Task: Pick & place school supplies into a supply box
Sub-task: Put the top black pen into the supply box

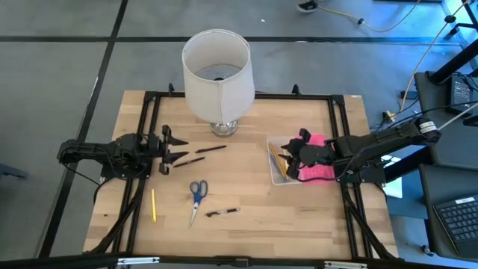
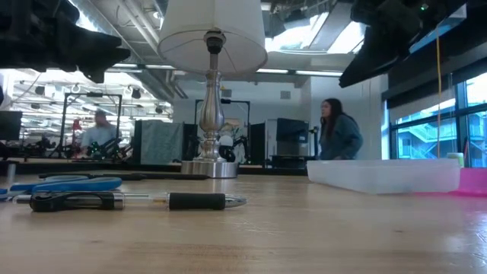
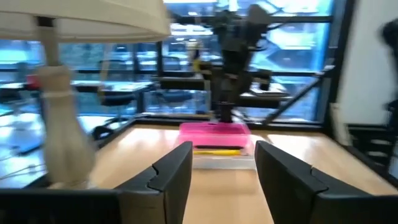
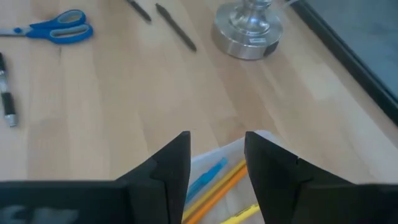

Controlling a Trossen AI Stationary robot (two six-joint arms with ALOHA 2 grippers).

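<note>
The supply box [image 1: 278, 166] is a clear tray at the table's right with its pink lid [image 1: 314, 170] beside it. A blue pen [image 4: 209, 176] and orange and yellow pencils [image 4: 219, 190] lie inside. My right gripper [image 4: 217, 155] hovers open above the box, fingers slanting down, empty. My left gripper [image 1: 170, 146] stands open at the table's left, pointing level toward the right, empty. On the wood lie two dark pens [image 1: 203, 152], blue-handled scissors [image 1: 196, 194], a yellow pencil [image 1: 153, 204] and another dark pen [image 1: 222, 212].
A white lamp [image 1: 217, 71] stands at the far middle, its metal base [image 1: 223, 127] near the two dark pens. A black frame [image 1: 340, 119] edges the table. People show in the room beyond.
</note>
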